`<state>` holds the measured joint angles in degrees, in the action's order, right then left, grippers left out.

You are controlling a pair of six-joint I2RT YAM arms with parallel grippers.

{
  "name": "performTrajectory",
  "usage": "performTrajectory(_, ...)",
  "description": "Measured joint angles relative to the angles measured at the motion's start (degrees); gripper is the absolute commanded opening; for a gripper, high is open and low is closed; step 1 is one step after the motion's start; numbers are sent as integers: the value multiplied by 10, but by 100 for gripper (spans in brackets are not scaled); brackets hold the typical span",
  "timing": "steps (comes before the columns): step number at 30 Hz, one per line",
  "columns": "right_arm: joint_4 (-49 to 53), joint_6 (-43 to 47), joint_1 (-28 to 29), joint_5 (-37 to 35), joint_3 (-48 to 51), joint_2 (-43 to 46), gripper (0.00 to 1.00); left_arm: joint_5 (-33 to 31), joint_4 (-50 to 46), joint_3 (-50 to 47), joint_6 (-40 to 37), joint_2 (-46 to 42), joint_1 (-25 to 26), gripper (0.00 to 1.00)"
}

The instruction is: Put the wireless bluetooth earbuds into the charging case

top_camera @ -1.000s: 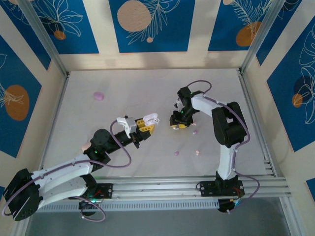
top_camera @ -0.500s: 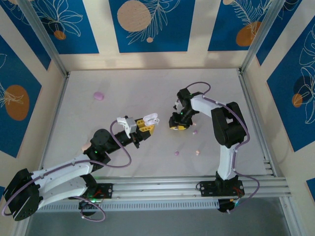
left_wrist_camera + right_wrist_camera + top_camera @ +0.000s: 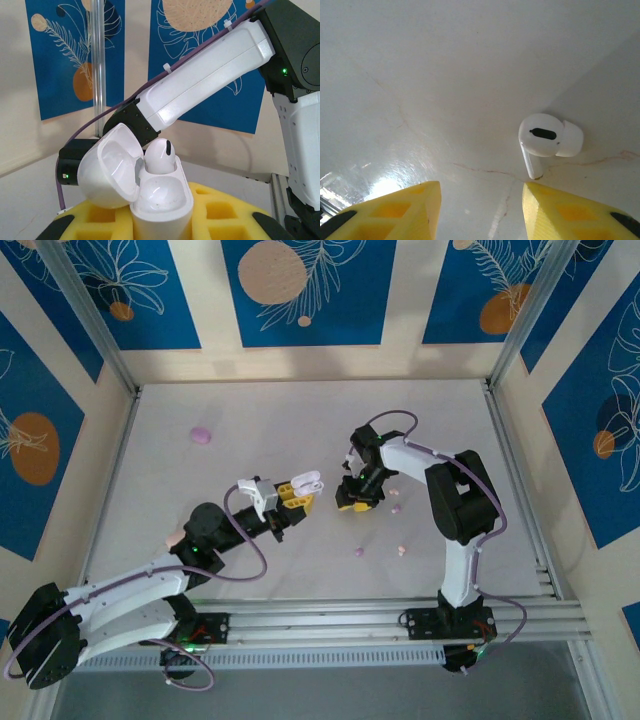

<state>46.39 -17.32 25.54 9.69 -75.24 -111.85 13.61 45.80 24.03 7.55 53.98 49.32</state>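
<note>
**While one bud sits in the case, another lies just ahead of the right claw**

Where the left gripper (image 3: pixel 293 496) hangs over the middle of the tabletop (image 3: pixel 260 420), its yellow pads are clamped on the lower body of the white charging case (image 3: pixel 162 197). The case stands upright with its lid swung open to the side. One white earbud (image 3: pixel 160 155) sits in the case, its rounded head with a dark slot rising above the rim. The well beside it looks bare. Behind the case, the left wrist view shows the white link of the right arm (image 3: pixel 210 70) crossing from upper right to lower left.

Just right of the tabletop's middle, the right gripper (image 3: pixel 355 502) points down close to the surface. Its claw is fairly wide and holds nothing, and bare tabletop shows between the two yellow fingertips (image 3: pixel 395 210). A loose white earbud (image 3: pixel 547 140) lies flat on the tabletop just beyond one fingertip, outside the gap, with its stem aimed back at that tip. Whether stem and tip touch I cannot tell.

Between the right gripper and the near edge lie a purple bud (image 3: pixel 359 551) and a pale pink bud (image 3: pixel 400 550), a little apart. Another pale bud (image 3: pixel 396 508) lies just right of the gripper. A purple pebble-shaped case (image 3: pixel 201 434) rests well apart from them, toward the far left corner.
</note>
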Motion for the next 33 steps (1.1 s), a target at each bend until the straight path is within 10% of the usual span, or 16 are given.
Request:
performTrajectory(14,60,0,19,-174,-106,-21,48,-2,0,-5,0,-7,1,18)
performTrajectory(33,73,4,30,-188,-129,-75,41,-2,0,-9,0,-11,1,19)
